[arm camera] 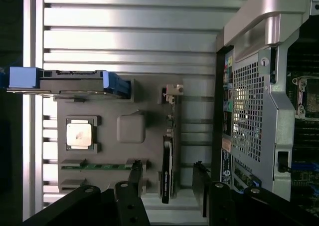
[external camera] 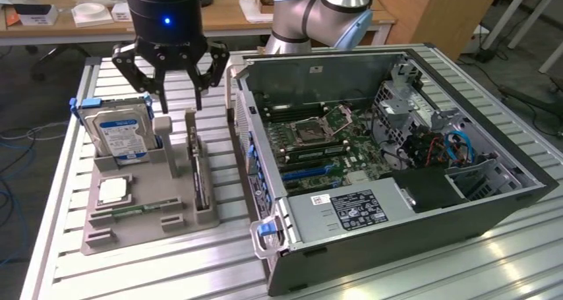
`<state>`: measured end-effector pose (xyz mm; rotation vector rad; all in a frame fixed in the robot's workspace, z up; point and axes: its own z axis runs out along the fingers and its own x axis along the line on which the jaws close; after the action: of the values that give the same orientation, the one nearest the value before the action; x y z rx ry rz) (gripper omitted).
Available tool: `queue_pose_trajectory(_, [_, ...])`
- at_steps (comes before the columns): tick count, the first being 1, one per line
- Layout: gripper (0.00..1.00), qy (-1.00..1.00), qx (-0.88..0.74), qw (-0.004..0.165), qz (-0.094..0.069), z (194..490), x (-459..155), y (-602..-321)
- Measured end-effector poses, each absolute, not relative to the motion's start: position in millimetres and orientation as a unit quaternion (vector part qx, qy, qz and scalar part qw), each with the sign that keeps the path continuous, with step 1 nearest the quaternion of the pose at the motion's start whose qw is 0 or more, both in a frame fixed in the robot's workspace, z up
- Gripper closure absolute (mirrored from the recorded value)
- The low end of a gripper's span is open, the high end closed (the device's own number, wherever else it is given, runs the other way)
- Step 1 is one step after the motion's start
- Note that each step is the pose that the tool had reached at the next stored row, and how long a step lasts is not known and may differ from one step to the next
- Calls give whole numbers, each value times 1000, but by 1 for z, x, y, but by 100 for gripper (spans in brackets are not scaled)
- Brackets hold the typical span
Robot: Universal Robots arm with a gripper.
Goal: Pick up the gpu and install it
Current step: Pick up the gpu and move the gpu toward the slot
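Nearest, with a clock face laid over the exterior view, the ribbed aluminium tabletop point(external camera: 132, 273) is seen at six o'clock. The open black computer case point(external camera: 370, 247) is set on it from five round to two o'clock, with its green motherboard point(external camera: 325, 148) exposed. At nine o'clock of the case a grey moulded parts holder point(external camera: 115, 237) is laid on the tabletop. A small green memory stick point(external camera: 132, 211) is seated in its near end, and a square silver processor chip point(external camera: 115, 191) just beyond that. The gpu point(external camera: 200, 178), a thin dark rectangular circuit card, is stood on edge in a slot along the holder's three o'clock side, near the case wall but apart from it. Farther back, a silver hard drive with a blue label point(external camera: 123, 136) is propped upright at the holder's eleven o'clock corner. Above the far end of the gpu the black multi-fingered claw point(external camera: 180, 102) is hung with its fingers spread wide; nothing is held or touched. In the wrist view the gpu point(arm camera: 168, 166) is framed between the fingers point(arm camera: 134, 178). Behind, a pale blue and silver robot arm point(external camera: 308, 16) and a wooden desk point(external camera: 88, 26) are seen at twelve o'clock.
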<state>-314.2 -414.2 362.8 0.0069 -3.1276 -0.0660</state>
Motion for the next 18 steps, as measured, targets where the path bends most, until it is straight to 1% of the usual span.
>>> queue_pose_trajectory(18, [47, -1000, 5, 7, -20, 353, -310, -417])
